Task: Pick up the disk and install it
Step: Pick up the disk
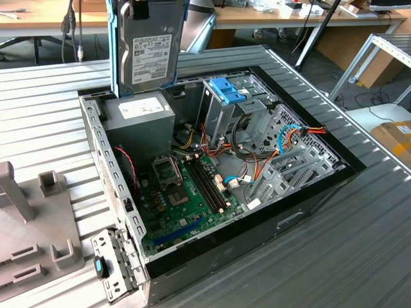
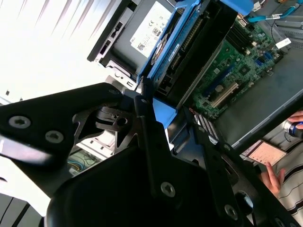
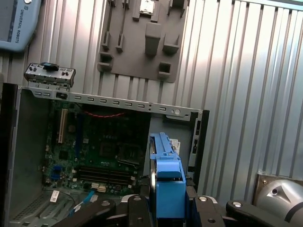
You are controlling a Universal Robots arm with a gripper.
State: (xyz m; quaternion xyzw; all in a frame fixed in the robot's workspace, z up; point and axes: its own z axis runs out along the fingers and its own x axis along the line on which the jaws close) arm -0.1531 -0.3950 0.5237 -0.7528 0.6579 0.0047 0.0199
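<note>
Disk (image 1: 149, 51) — flat grey metal, blue-railed

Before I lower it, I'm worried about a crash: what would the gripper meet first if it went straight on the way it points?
Probably the power supply: the gripper holds the disk upright just above it, though depth is unclear.

A robotics lab with workshop furniture.
An opened computer case (image 1: 292, 218) lies on a ribbed metal table (image 1: 51, 96), and a grey fixture plate (image 1: 61, 218) sits near the table's edge on the exterior view's left. A black robot gripper (image 3: 168, 204) clamps the disk (image 1: 149, 54) above one corner of the case. In the first wrist view a teach pendant (image 3: 16, 23) rests on the table. Beyond the table's far edge stand wooden workbenches (image 1: 38, 22), an aluminium frame (image 1: 379, 48) and a cardboard box (image 1: 393, 138).
</note>
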